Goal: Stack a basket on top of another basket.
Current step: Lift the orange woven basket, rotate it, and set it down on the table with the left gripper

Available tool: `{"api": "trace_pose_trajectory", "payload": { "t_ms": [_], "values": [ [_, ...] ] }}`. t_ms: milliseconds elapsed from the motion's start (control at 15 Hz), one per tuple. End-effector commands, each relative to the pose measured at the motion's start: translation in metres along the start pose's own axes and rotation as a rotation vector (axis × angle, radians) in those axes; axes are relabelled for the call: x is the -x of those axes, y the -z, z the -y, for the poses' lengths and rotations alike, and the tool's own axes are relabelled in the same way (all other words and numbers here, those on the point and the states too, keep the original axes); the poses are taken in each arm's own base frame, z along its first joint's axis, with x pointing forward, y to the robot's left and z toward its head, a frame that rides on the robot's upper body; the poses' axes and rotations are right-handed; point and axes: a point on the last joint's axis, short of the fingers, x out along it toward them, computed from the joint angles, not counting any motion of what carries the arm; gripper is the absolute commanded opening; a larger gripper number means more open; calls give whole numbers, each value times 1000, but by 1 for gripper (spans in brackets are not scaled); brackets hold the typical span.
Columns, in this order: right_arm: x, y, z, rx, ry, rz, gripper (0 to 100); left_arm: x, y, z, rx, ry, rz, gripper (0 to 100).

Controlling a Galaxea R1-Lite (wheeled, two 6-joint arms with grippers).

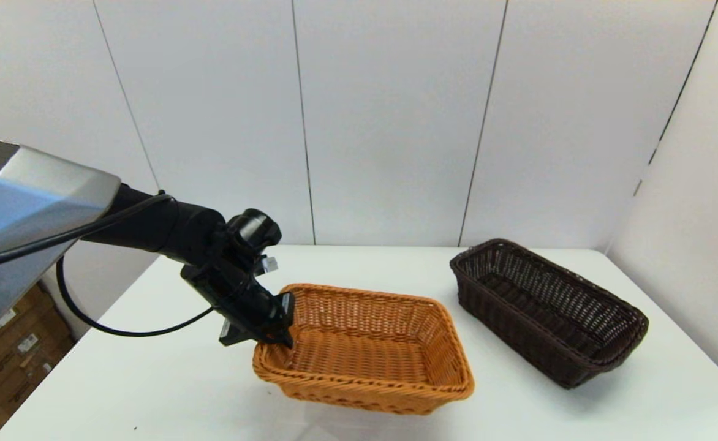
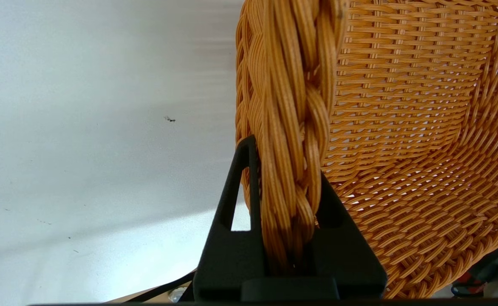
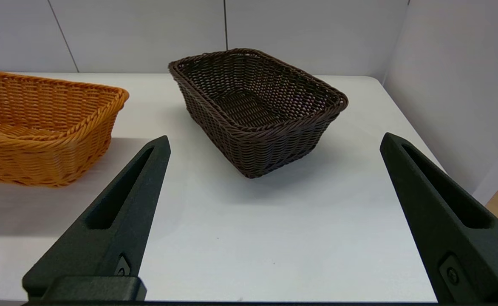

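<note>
Head view: a white desk stands before pale wall panels, with two wicker baskets on it, well apart from each other.
Orange basket: the orange-tan rectangular woven wicker basket with a braided rim sits near the middle of the desk, towards the robot's left; its left end looks slightly raised, though I cannot be sure it is off the surface.
Dark basket: the dark brown rectangular woven wicker basket with an open-weave upper wall rests on the desk at the robot's right, set at an angle, nothing inside it or touching it.
Left tool: the left tool reaches down from the left arm onto the orange basket's left short end; in the left wrist view its black fingers pinch the braided rim, one finger outside the wall and one inside.
Right tool: the right tool hangs low over the near edge of the desk, fingers spread wide, facing the dark basket and holding nothing.
</note>
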Motion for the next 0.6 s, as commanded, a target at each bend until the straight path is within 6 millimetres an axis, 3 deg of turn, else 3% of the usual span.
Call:
{"api": "trace_pose_trajectory", "payload": {
  "t_ms": [67, 600],
  "values": [
    [0, 0, 0, 1, 0, -1, 100, -2, -1, 0, 4, 1, -4, 0],
    [0, 0, 0, -1, 0, -1, 100, -13, -3, -5, -15, -51, -9, 0]
  ]
}}
